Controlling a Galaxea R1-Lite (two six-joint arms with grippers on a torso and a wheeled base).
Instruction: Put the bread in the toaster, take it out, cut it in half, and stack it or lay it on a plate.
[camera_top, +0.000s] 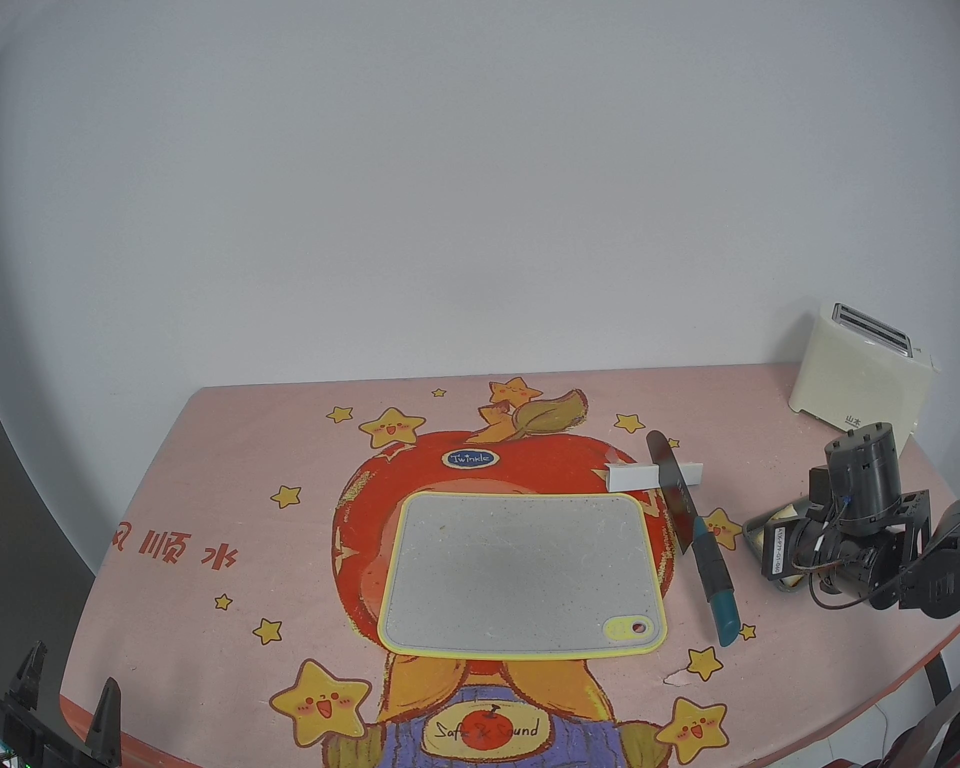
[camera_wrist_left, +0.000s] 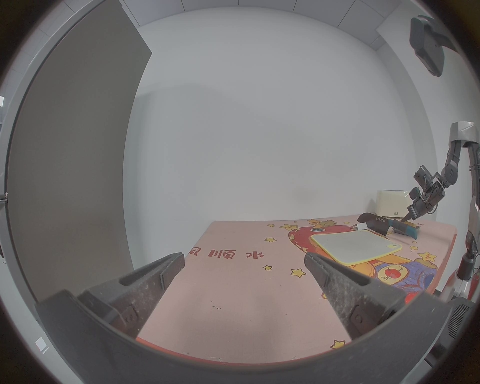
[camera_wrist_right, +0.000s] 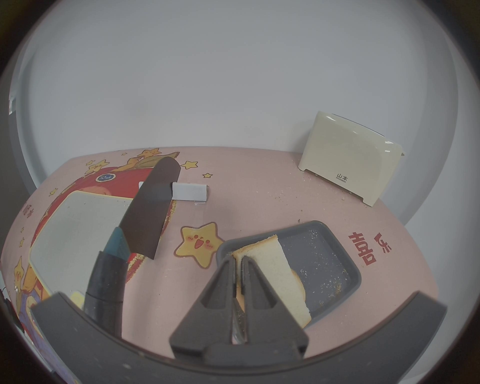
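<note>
A plain white wall (camera_top: 480, 200) backs a pink table (camera_top: 200, 520) printed with a cartoon apple. A grey, yellow-rimmed cutting board (camera_top: 520, 570) lies at its middle. Just to the right, a dark-bladed knife (camera_top: 690, 520) is propped on a white block (camera_top: 630, 477). A cream toaster (camera_top: 860, 375) stands at the far right corner. From the head view the right arm's wrist covers most of the grey tray (camera_wrist_right: 330, 260). The right wrist view looks straight onto it: the bread (camera_wrist_right: 272, 275) lies flat there, its edge pinched in the narrow right gripper (camera_wrist_right: 239, 265). The left gripper (camera_wrist_left: 243, 260) hangs by the near left corner, spread wide and holding nothing.
</note>
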